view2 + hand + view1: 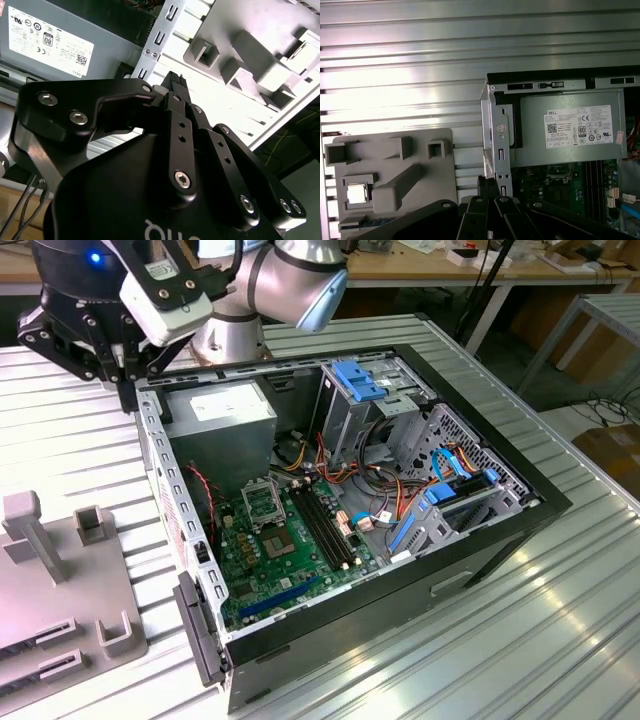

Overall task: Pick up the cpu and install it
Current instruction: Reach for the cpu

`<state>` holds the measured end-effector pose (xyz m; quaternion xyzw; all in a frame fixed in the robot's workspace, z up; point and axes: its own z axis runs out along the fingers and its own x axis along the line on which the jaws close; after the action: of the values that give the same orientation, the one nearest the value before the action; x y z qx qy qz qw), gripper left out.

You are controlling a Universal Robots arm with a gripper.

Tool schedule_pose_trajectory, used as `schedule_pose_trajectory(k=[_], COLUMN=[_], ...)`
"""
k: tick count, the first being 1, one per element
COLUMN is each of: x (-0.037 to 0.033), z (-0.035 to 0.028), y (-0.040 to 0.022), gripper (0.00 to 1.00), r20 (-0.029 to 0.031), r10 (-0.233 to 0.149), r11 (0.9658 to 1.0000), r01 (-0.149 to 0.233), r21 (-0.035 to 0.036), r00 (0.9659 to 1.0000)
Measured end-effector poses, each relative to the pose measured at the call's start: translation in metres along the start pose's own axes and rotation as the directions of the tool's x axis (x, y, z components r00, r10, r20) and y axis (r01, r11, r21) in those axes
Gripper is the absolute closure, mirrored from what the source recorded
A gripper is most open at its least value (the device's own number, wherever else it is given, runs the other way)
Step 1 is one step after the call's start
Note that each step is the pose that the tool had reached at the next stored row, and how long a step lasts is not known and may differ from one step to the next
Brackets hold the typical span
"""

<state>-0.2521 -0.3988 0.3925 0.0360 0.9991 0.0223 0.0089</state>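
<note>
The cpu (356, 193) is seated in a recess of the grey fixture (395, 170) on the table (420, 50), at the exterior view's left of the open computer case (470, 570). The pincer (488, 183) is clenched empty over the case's side wall (492, 130), near the power supply (570, 130).

Bright overhead light; glare streaks on ribbed table (395, 75); case (470, 575) interior dim.

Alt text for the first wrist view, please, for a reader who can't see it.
The cpu lies untouched in a pocket of a grey fixture plate on a ribbed metal table. The gripper, shut and empty, hangs by the edge of an open computer case holding a power supply and green motherboard.
</note>
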Motion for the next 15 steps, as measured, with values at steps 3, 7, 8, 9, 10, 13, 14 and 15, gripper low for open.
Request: schedule_pose_trajectory(k=[3, 7, 8, 9, 10, 13, 14, 15], x=[0.0040, 0.0086, 0.0095, 0.0104, 0.0112, 0.0151, 0.0161, 0.0173], z=[0.0001, 0.0003, 0.0003, 0.0004, 0.0004, 0.0005, 0.0006, 0.0006], y=[-0.0003, -0.0006, -0.0007, -0.0008, -0.0008, -0.0011, -0.0012, -0.0013], gripper=[0.89, 0.89, 0.89, 0.89, 0.89, 0.89, 0.89, 0.89], r20=[-0.0024, -0.0093, -0.0102, -0.0112, -0.0120, -0.0157, -0.0164, -0.0174], r10=[0.000, 0.000, 0.000, 0.001, 0.001, 0.001, 0.001, 0.001], r11=[1.0000, 1.0000, 1.0000, 1.0000, 1.0000, 1.0000, 1.0000, 1.0000], r01=[0.000, 0.000, 0.000, -0.001, -0.001, -0.001, -0.001, -0.001], r21=[0.0002, 0.0007, 0.0007, 0.0007, 0.0009, 0.0011, 0.0011, 0.0012], r00=[1.0000, 1.0000, 0.9999, 0.9999, 0.9999, 0.9999, 0.9999, 0.9998])
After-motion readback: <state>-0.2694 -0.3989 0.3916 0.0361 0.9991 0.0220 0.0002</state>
